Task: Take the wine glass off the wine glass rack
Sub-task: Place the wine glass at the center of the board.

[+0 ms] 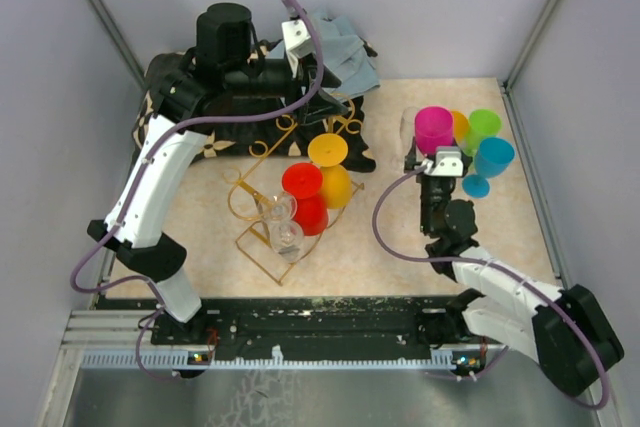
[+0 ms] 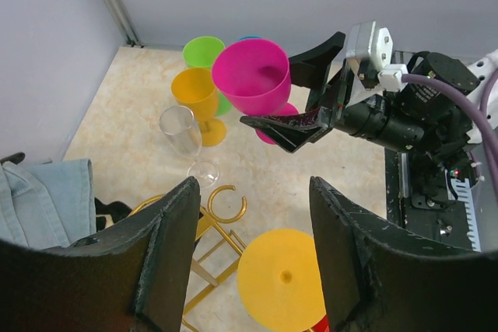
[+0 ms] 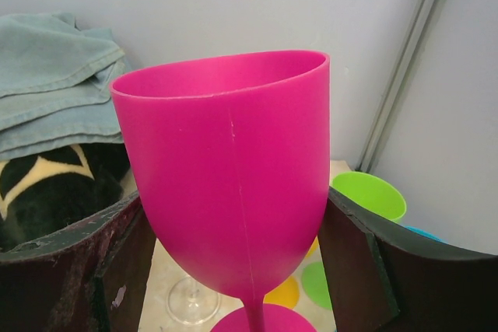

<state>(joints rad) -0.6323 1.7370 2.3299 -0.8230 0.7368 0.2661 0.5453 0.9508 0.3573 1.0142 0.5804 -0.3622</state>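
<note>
The gold wire wine glass rack (image 1: 246,209) stands left of centre. A yellow wine glass (image 1: 330,152), a red one (image 1: 303,182) and a clear one (image 1: 285,237) hang upside down in it. My left gripper (image 1: 335,115) is open and empty above the rack's far end. In the left wrist view its fingers straddle the yellow glass's round base (image 2: 282,277) and a gold scroll end (image 2: 226,204). My right gripper (image 1: 428,159) is shut on the bowl of an upright magenta wine glass (image 3: 233,184), which also shows in the top view (image 1: 434,129), right of the rack.
An orange glass (image 1: 459,125), a green glass (image 1: 484,125), a blue glass (image 1: 492,158) and a clear glass (image 1: 409,123) stand upright at the back right. A black patterned cloth (image 1: 190,87) and a blue-grey cloth (image 1: 345,47) lie at the back. Grey walls close in both sides.
</note>
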